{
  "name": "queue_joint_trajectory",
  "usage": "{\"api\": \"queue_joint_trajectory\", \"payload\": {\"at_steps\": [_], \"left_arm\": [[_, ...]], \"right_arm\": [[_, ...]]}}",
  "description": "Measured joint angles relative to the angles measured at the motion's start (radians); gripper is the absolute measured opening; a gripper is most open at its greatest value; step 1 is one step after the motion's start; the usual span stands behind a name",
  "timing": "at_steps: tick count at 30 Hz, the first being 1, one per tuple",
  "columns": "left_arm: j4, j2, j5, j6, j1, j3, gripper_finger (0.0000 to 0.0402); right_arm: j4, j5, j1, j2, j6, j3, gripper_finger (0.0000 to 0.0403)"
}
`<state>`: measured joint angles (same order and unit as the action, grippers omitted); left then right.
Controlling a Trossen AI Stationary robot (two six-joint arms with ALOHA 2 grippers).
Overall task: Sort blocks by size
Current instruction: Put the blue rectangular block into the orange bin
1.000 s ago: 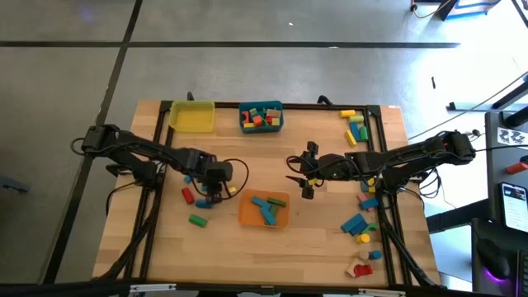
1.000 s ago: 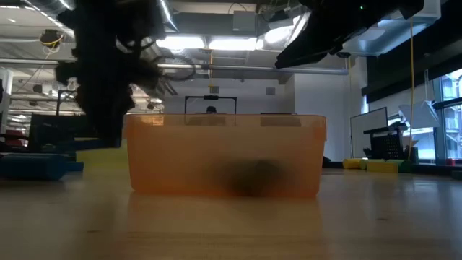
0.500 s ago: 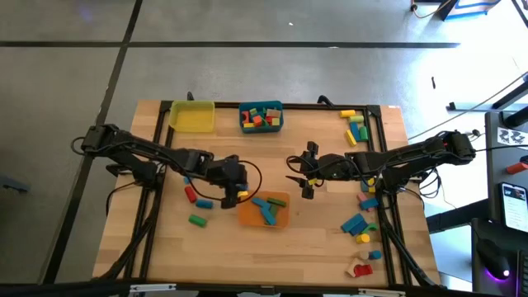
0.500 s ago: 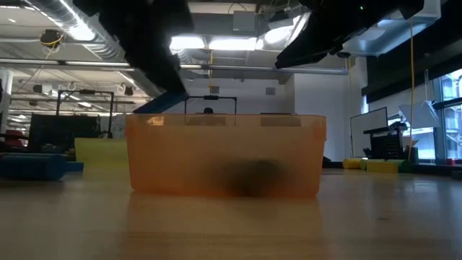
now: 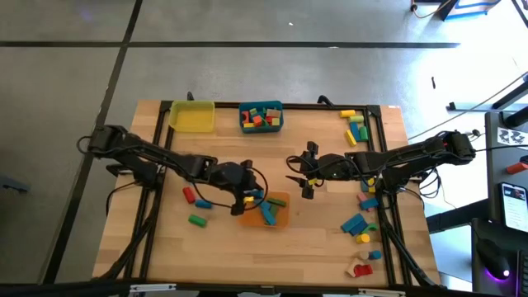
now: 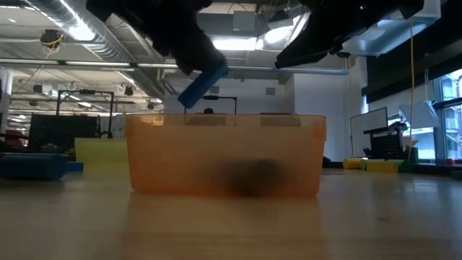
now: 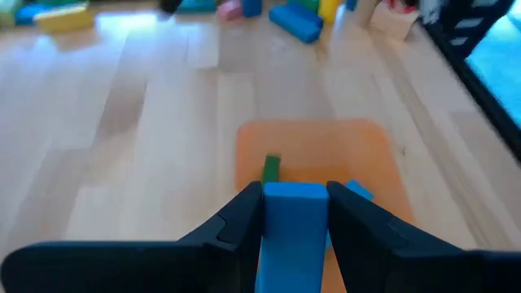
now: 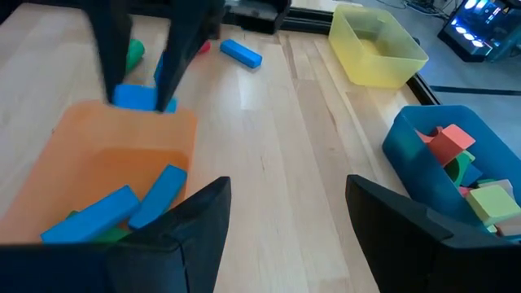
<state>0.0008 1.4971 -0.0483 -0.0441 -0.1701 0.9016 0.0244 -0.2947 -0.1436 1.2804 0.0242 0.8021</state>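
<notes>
Item: long blue block [image 7: 293,224], smooth painted wood, rectangular, clamped between the fingers of the left tool [image 5: 250,195] and held above the far-left rim of the orange bin [image 5: 279,218].

Risk: if released this close to the rim, the block could be tipped onto the table [image 5: 223,239].

Bin: translucent plastic; blue and green blocks are lodged inside.

Right tool [image 5: 302,172]: held wide open, empty, right of the bin.

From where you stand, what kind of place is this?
Probably a robotics lab or workshop: a wooden table in a large hall with exposed ceiling ducts, monitors on desks, and a bare concrete floor.
</notes>
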Motion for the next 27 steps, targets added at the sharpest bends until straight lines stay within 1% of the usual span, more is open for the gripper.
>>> {"api": "queue_joint_trajectory", "payload": {"at_steps": [4,8,12,27], "left_arm": [[0.071,0.064,0.01,0.023,-0.014,0.0,0.0113],[0.071,0.098,0.005,0.048,-0.013,0.0,0.0113],[0.07,0.104,-0.018,0.06,-0.011,0.0,0.0113],[0.06,0.104,-0.008,0.048,-0.009,0.0,0.0114]], "right_arm": [[0.001,0.0,0.0,0.0,0.0,0.0,0.0241],[0.0,0.0,0.0,0.0,0.0,0.0,0.0241],[0.0,0.0,0.0,0.0,0.0,0.0,0.0241],[0.0,0.0,0.0,0.0,0.0,0.0,0.0241]]}}
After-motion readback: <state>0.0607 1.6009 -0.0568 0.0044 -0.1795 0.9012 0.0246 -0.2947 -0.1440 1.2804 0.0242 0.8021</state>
